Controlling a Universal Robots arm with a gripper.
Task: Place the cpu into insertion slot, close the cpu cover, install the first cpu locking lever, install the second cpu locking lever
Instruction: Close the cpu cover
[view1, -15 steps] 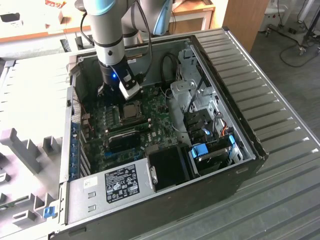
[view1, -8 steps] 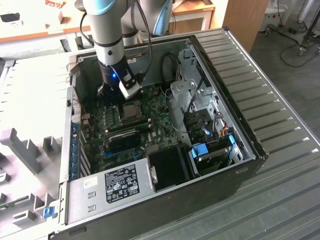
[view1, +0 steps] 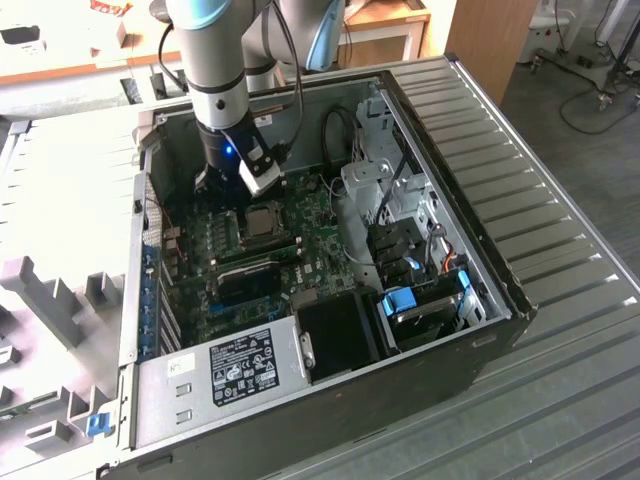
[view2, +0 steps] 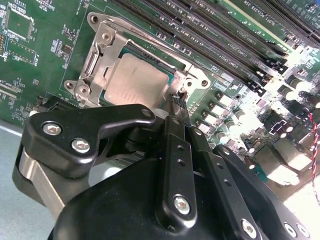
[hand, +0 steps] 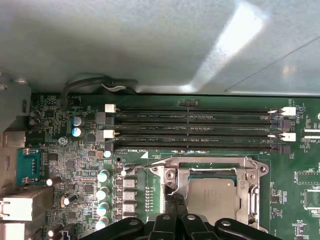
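The cpu (view2: 136, 80) (hand: 212, 192) lies flat in the insertion slot (view1: 262, 221) on the green motherboard, its silver-tan top showing. Over its edges lies the grey metal cpu cover (view2: 100, 52) (hand: 179, 176), down and framing the chip. A thin wire locking lever (hand: 142, 166) runs along one side of the socket. My gripper (view2: 179, 96) (hand: 178, 202) (view1: 247, 196) hangs just above the socket's edge, its black fingers (view2: 172, 150) pressed together. Whether a lever sits between the tips I cannot tell.
Long black memory slots (hand: 190, 130) (view2: 225, 40) run beside the socket. Capacitors (hand: 103, 192) stand close to the fingertips. The case's grey wall (hand: 150, 45) rises behind the board. A power supply (view1: 240, 370) and a drive cage (view1: 420, 300) fill the case's near end.
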